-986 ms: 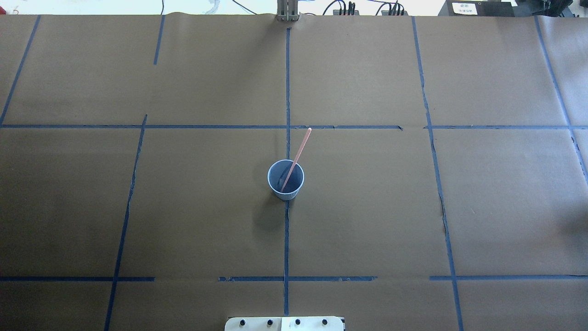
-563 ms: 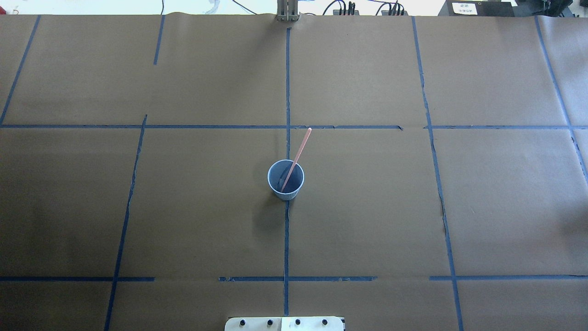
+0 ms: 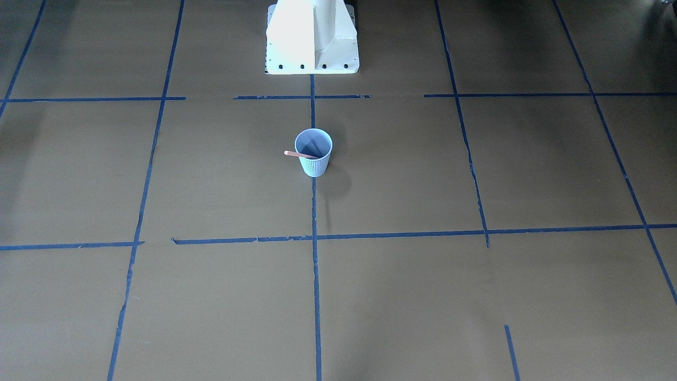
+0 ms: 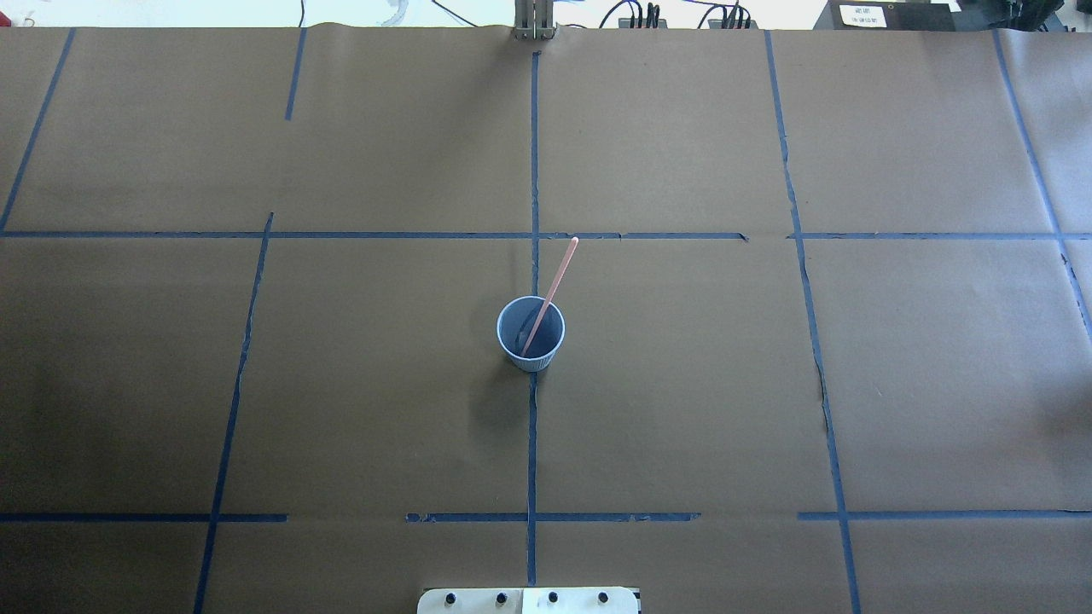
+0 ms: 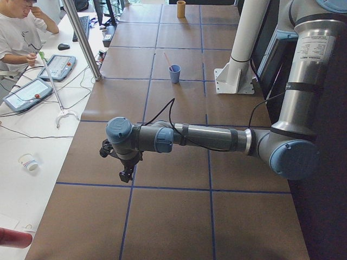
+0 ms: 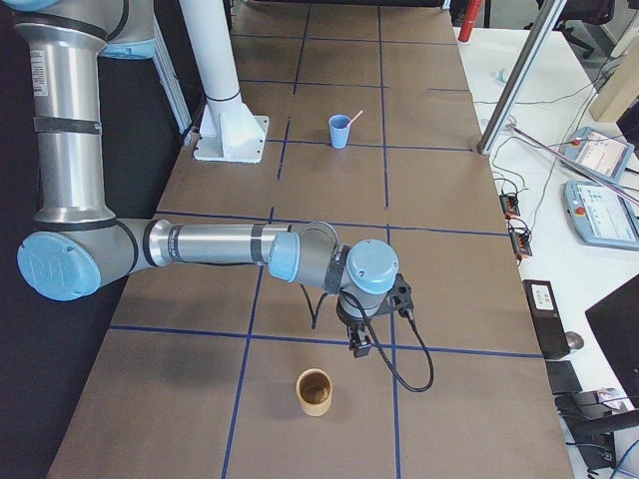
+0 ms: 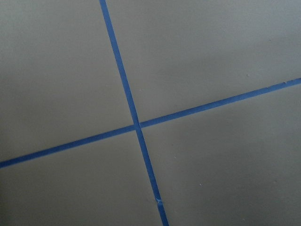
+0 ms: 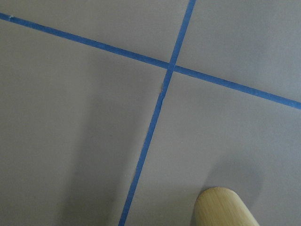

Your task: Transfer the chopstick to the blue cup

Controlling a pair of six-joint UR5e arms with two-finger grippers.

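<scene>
The blue cup (image 4: 533,362) stands upright at the table's middle on a tape line; it also shows in the front view (image 3: 314,166) and both side views (image 5: 174,74) (image 6: 339,133). The pinkish-red chopstick (image 4: 559,273) stands inside it, leaning on the rim, its upper end sticking out (image 3: 295,154). My left gripper (image 5: 126,174) hangs over bare table far from the cup, seen only in the left side view. My right gripper (image 6: 361,347) hangs at the other end, seen only in the right side view. I cannot tell whether either is open or shut.
A tan wooden cup (image 6: 315,391) stands just below my right gripper and shows in the right wrist view (image 8: 223,207). The white robot base (image 3: 312,37) is behind the blue cup. Blue tape lines grid the brown paper. An operator (image 5: 16,32) sits beside the table.
</scene>
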